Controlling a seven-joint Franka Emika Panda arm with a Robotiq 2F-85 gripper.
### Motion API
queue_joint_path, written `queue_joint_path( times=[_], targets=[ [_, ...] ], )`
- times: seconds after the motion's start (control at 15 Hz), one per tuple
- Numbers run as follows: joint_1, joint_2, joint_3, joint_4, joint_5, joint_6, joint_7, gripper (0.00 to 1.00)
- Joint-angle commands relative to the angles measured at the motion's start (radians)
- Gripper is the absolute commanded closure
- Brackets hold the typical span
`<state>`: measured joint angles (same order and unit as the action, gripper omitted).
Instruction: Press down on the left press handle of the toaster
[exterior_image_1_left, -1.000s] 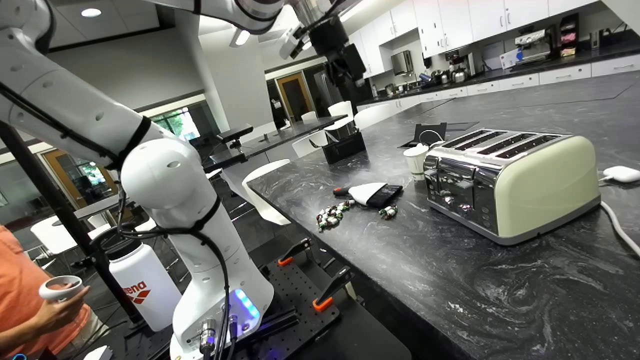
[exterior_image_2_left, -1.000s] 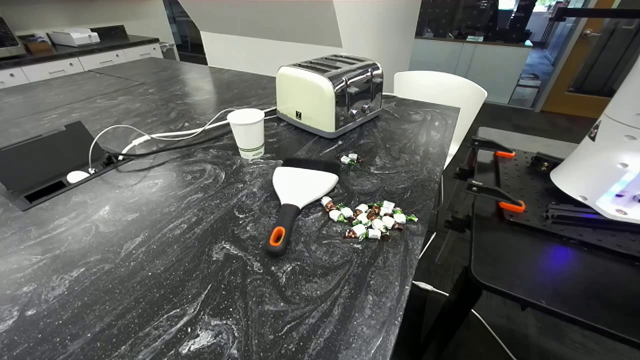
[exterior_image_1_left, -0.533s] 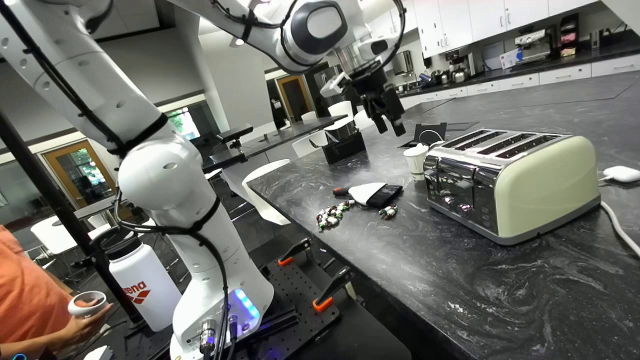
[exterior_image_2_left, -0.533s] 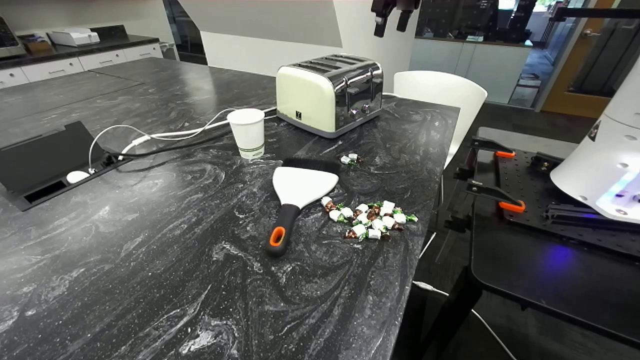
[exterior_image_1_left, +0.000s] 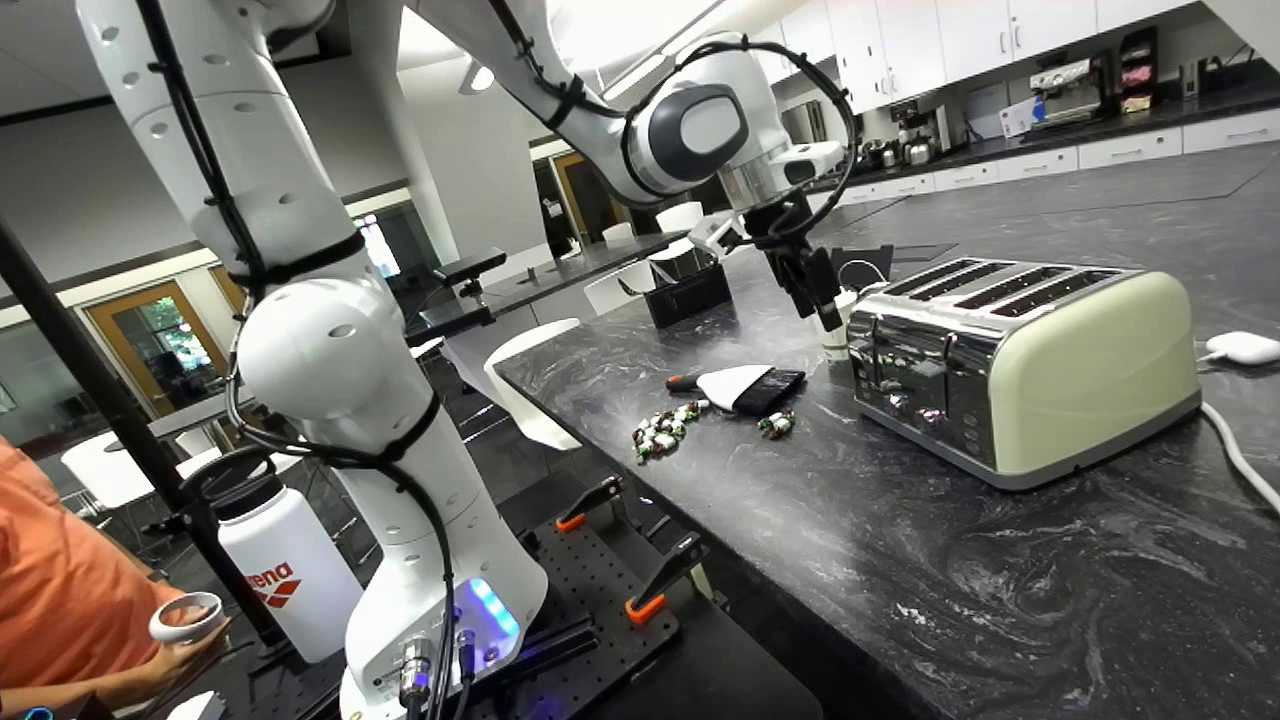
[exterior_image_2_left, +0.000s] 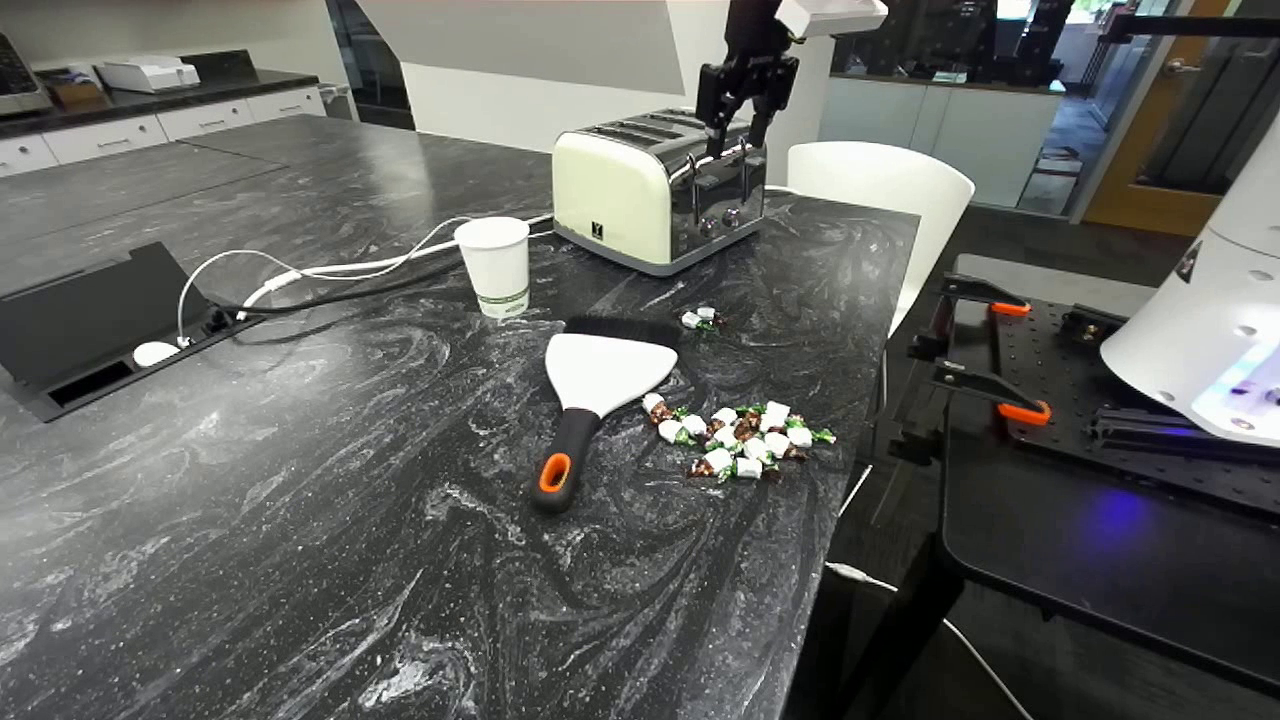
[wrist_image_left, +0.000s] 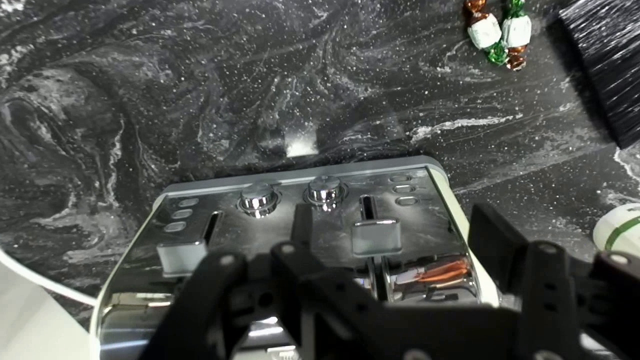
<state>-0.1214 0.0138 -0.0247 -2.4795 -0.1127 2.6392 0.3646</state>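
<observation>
While the tool (exterior_image_2_left: 736, 147) hangs near the toaster (exterior_image_2_left: 612, 195) with its fingers (wrist_image_left: 492, 245) wide apart, one handle (wrist_image_left: 376, 238) shows between them in the wrist view.

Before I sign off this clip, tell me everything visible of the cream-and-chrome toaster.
The pale cream toaster has a glossy, chrome-looking front, grey base and four slots on top. Its front carries two grey blocky levers, two round knobs and two columns of three oval buttons. Track shows below each lever, so neither is fully down. It stands upright on the dark, white-veined counter; a white cord shows behind. Open black jaws are near; contact cannot be told.
</observation>
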Motion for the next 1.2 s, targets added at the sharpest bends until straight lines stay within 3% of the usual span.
queue_joint_path(
  times=[0.0, 0.47, 1.13],
  targets=[
    [0.028, 0.09, -0.025, 0.055, -0.022, 0.074, 0.083, 0.51],
    [0.093, 0.181, -0.113, 0.124, -0.068, 0.137, 0.208, 1.0],
    [0.154, 0.225, -0.167, 0.138, -0.072, 0.133, 0.278, 1.0]
  ],
)
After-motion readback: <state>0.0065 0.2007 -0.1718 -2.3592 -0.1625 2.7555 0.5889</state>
